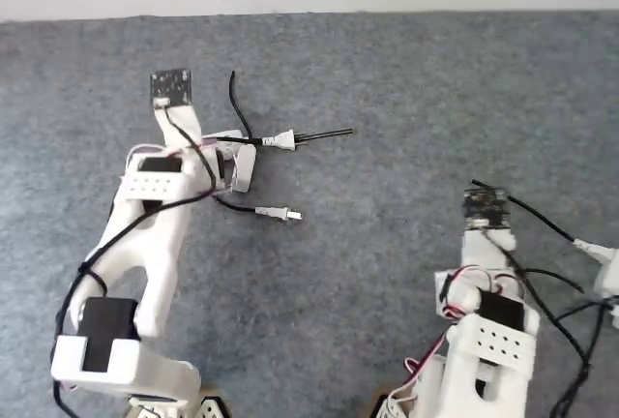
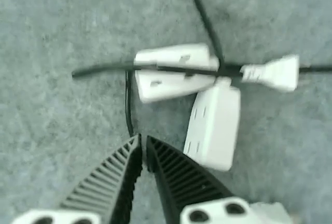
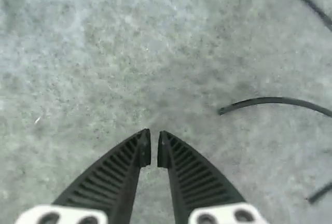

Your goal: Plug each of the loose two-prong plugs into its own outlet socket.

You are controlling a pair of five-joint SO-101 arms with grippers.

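Observation:
Two white outlet blocks (image 2: pixel 174 71) (image 2: pixel 212 125) lie side by side on the grey carpet, just ahead of my left gripper (image 2: pixel 142 142), which is shut. A thin black cable (image 2: pixel 128 105) runs from the blocks down to its fingertips; whether it is pinched I cannot tell. One white two-prong plug (image 2: pixel 272 72) (image 1: pixel 280 139) lies loose beside the blocks, its cable across them. A second loose plug (image 1: pixel 280 213) lies nearer the front, prongs pointing right. My right gripper (image 3: pixel 153 149) is shut over bare carpet, far from the plugs.
The left arm (image 1: pixel 145 234) covers part of the outlet blocks (image 1: pixel 242 168) in the high view. The right arm (image 1: pixel 488 331) stands at the front right with its own wires trailing. A loose black cable end (image 3: pixel 222 111) lies near the right gripper. Open carpet lies between the arms.

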